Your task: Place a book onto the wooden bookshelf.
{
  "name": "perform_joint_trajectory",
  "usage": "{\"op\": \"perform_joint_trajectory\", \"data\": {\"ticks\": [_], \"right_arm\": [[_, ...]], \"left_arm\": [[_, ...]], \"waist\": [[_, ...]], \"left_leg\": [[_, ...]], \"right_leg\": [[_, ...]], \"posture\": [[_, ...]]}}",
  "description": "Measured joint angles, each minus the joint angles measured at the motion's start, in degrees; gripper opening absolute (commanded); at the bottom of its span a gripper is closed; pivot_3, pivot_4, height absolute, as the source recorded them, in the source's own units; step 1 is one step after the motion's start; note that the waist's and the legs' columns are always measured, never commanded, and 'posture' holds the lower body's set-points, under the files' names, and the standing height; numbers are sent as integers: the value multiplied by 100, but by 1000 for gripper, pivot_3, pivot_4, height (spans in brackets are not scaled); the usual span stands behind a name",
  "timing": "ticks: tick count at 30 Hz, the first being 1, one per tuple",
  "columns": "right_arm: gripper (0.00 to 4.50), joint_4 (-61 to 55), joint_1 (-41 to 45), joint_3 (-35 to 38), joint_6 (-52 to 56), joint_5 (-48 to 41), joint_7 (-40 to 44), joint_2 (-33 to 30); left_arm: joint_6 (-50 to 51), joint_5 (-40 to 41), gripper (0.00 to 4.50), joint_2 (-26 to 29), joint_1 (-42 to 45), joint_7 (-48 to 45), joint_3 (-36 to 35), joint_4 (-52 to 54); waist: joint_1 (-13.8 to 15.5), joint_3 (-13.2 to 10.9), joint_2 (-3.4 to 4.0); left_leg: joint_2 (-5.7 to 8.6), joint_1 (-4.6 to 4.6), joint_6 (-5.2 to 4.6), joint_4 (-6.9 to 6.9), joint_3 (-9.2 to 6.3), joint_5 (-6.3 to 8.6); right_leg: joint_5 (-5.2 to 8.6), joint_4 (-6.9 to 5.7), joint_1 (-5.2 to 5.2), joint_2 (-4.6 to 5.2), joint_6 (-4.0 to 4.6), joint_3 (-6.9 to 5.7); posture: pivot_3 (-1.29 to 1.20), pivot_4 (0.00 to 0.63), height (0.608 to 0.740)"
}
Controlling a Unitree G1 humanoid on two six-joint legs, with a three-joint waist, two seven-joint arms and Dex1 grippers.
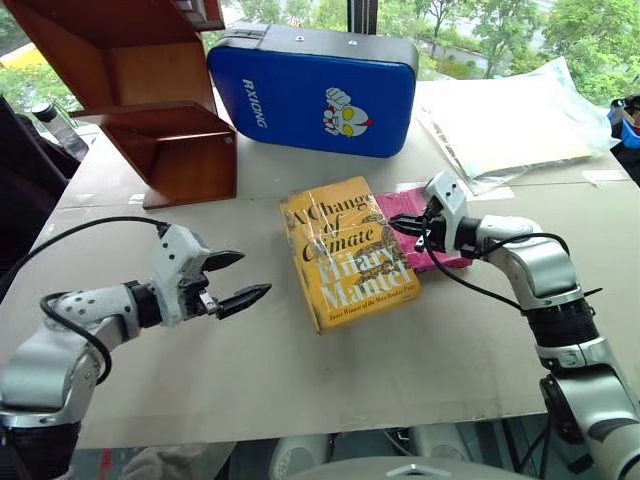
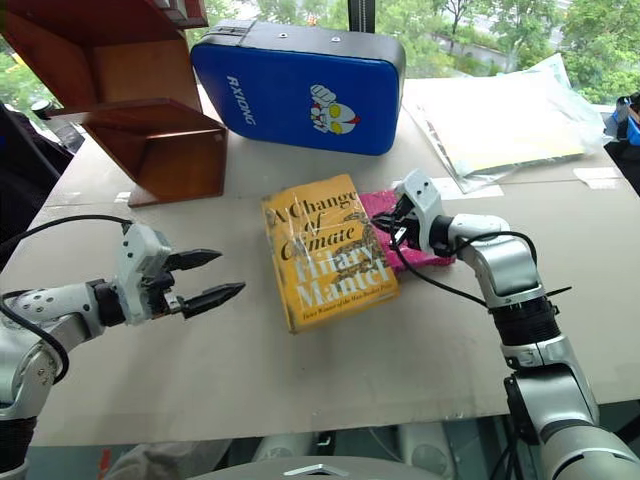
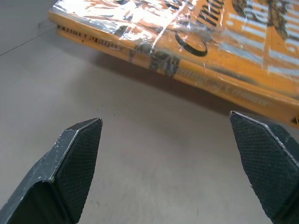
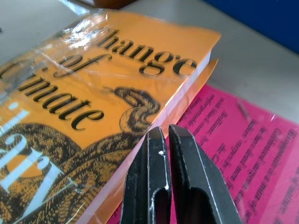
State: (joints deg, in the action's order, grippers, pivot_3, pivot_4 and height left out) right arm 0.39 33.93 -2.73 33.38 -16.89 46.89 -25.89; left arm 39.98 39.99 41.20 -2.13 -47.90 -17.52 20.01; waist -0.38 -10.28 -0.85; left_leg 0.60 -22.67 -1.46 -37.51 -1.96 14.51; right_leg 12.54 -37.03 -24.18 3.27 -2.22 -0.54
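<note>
Nearest the camera, the left gripper (image 1: 238,283) hovers low over the bare grey table (image 1: 330,380) with its two black fingers (image 3: 77,154) spread wide and nothing between them, pointing right toward the spine of the book (image 1: 348,253). The book, a glossy yellow-orange paperback, lies face up at the middle of the table, its right edge resting on a thinner pink book (image 4: 252,149) so that side sits slightly raised. The right gripper (image 1: 408,226) comes in from the right with its fingers pressed together, holding nothing, its tips just at the yellow book's right edge, above the pink cover. The wooden bookshelf (image 1: 150,110) stands at the far left, well apart from the book. A blue padded case (image 1: 300,95) stands upright at the far side, right of the shelf.
</note>
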Motion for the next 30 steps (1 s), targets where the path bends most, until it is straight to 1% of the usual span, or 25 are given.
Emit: {"op": "perform_joint_trajectory", "data": {"ticks": [2, 5, 6, 7, 8, 9, 10, 11, 12, 14, 16, 17, 19, 23, 26, 29, 30], "right_arm": [[11, -357, -257, 401, -49, -260, 122, -247], [11, -1199, -931, 978, -102, -1024, 591, -478], [251, -1474, -1184, 1099, -25, -1279, 738, -629], [527, -1789, -1543, 1225, 184, -1622, 986, -944], [865, -1883, -1668, 1296, 298, -1778, 1105, -1079], [1100, -2016, -1845, 1442, 395, -1935, 1168, -1212], [1665, -2164, -2117, 1658, 498, -2152, 1264, -1400], [2028, -2316, -2411, 1903, 563, -2348, 1350, -1575], [2608, -2452, -2625, 2145, 620, -2514, 1414, -1693], [3474, -2759, -3064, 2542, 645, -2826, 1521, -1816], [4320, -3052, -3514, 2850, 623, -3004, 1672, -1947], [4422, -3154, -3689, 2957, 617, -3063, 1746, -2007], [4422, -3306, -4105, 3345, 605, -3228, 1782, -2016], [4422, -3450, -4259, 3765, 517, -3453, 1715, -2078], [4422, -3570, -4324, 3884, 488, -3583, 1643, -2131], [4500, -3582, -4399, 3975, 466, -3634, 1608, -2212], [4500, -3584, -4405, 3980, 464, -3677, 1601, -2245]], "left_arm": [[696, 582, 4500, -220, -61, 246, 4, -2], [1495, 1292, 4500, -530, -35, 585, 18, -21], [1747, 1600, 4500, -709, 124, 730, 15, -103], [2025, 2012, 4500, -952, 395, 950, -17, -306], [2136, 2172, 4500, -1015, 461, 1062, -52, -410], [2266, 2298, 4500, -1082, 587, 1151, -49, -572], [2413, 2432, 4500, -1145, 735, 1233, -49, -796], [2584, 2550, 4500, -1160, 871, 1285, -46, -1055], [2741, 2633, 4500, -1161, 979, 1316, -46, -1321], [3058, 2657, 4500, -1134, 1294, 1299, 56, -1767], [3256, 2623, 4500, -1091, 1599, 1268, 251, -2102], [3327, 2592, 4500, -1074, 1696, 1231, 286, -2195], [3408, 2502, 4500, -1171, 2050, 1167, 432, -2557], [3544, 2424, 4500, -1464, 2561, 1169, 450, -3230], [3691, 2440, 4500, -1632, 2738, 1219, 364, -3514], [3869, 2439, 3662, -1762, 2828, 1339, 216, -3701], [3944, 2447, 3214, -1829, 2828, 1380, 182, -3752]], "waist": [[3, 2, -6], [0, 3, -6], [2, 2, -5], [29, 3, -4], [23, 4, -8], [24, 5, -7], [27, 5, -6], [24, 5, -7], [2, 4, -8], [-19, 3, -12], [-9, 4, -13], [-19, 7, -18], [6, 12, -17], [22, 14, -20], [32, 15, -23], [70, 15, -22], [76, 14, -23]], "left_leg": [[1, -6, -1, -2, -4, 0], [1, -5, -1, -1, -15, 1], [1, -3, -1, -2, -16, 1], [3, 0, -1, -7, -21, 0], [0, 4, -2, -16, -20, 0], [-1, 10, -2, -19, -15, 0], [0, 20, -2, -25, -14, 0], [-1, 29, -2, -32, -15, 0], [-3, 37, -2, -37, -10, 1], [-4, 63, -3, -40, -4, 1], [-5, 73, -2, -41, -2, 1], [-6, 75, -2, -42, 0, 0], [-4, 76, -2, -46, 5, 0], [-3, 71, -2, -66, 6, 1], [-3, 70, -2, -68, 4, 1], [-3, 69, -2, -68, 4, 1], [-3, 68, -2, -68, 4, 1]], "right_leg": [[-1, 4, 0, 3, -3, -1], [-1, 3, 3, 6, -3, 2], [-2, -2, 3, 6, -3, 1], [-1, -4, 9, 5, -3, -6], [-2, -8, 12, -4, -1, -9], [-5, -12, 17, -8, 3, -8], [-5, -19, 25, -8, 3, -8], [-3, -23, 36, -12, 3, -9], [-3, -26, 41, -17, 2, -7], [14, -35, 61, -21, -10, -2], [24, -43, 69, -23, 1, 1], [24, -44, 70, -23, 1, 5], [24, -48, 71, -21, 0, 9], [23, -53, 72, -17, 0, 10], [24, -56, 72, -15, 0, 9], [24, -55, 71, -14, 0, 9], [23, -54, 71, -13, 0, 9]], "posture": [[0, 150, 740], [0, 150, 740], [0, 150, 740], [0, 150, 740], [0, 150, 740], [0, 150, 740], [0, 150, 740], [0, 150, 740], [0, 150, 740], [0, 150, 740], [0, 150, 740], [0, 150, 740], [0, 150, 740], [0, 150, 740], [0, 150, 740], [0, 150, 740], [0, 150, 740]]}}
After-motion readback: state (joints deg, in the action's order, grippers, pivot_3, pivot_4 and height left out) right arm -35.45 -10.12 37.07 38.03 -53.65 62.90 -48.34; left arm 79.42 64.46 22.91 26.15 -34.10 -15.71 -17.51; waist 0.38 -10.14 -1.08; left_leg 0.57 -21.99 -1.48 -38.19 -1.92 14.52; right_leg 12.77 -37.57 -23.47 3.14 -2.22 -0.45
